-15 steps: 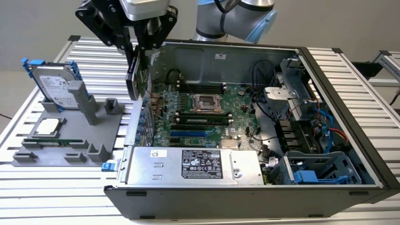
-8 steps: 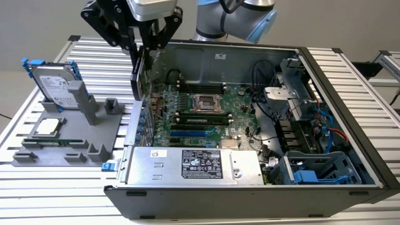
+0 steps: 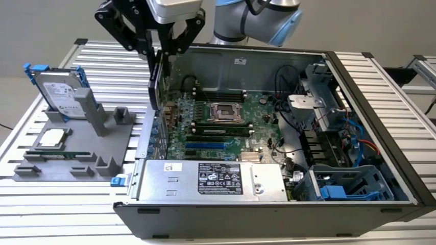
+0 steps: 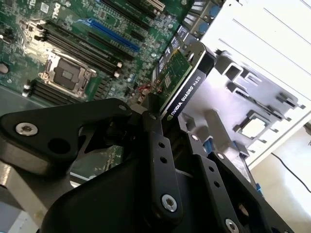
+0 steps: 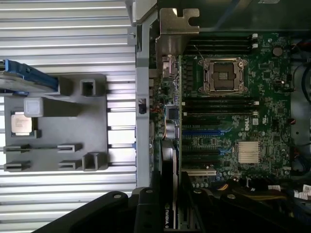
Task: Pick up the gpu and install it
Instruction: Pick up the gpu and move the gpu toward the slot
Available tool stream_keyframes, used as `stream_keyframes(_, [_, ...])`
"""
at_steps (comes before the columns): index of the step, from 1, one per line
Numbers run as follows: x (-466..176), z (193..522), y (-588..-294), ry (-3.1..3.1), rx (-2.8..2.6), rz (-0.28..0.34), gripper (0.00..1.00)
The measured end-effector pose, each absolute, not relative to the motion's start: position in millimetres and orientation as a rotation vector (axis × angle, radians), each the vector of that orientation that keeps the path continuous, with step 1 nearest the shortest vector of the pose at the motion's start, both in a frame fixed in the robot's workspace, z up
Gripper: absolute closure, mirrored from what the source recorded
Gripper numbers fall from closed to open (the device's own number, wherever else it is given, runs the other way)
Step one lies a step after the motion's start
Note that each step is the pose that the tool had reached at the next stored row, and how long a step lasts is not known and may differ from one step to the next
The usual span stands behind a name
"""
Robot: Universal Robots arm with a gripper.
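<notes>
Claw [image 3: 161,51] grips gpu [image 3: 155,84] upright. Looks like install step: card edge needs careful lining up with board [image 3: 225,125] below claw.

Exterior view: high, overlooks open case [image 3: 373,118]. Both wrist views: close above motherboard [image 5: 277,97] [image 4: 29,12].

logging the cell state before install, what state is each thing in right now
gripper: shut on the gpu
gpu: held on edge above the motherboard, not in a slot
computer case: lying on its side, open
cpu socket: bare, no cooler on it
hard drive: upright in the grey fixture
processor chip: flat on the grey fixture
</notes>
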State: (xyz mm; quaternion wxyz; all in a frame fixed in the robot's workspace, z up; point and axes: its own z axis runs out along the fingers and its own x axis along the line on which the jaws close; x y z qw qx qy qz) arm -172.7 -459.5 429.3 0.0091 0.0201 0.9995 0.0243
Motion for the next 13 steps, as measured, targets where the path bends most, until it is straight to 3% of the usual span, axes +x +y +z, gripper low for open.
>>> stream_keyframes(13, [-160.2,429.3,-460.5,3.122,0.063,0.076,1.0])
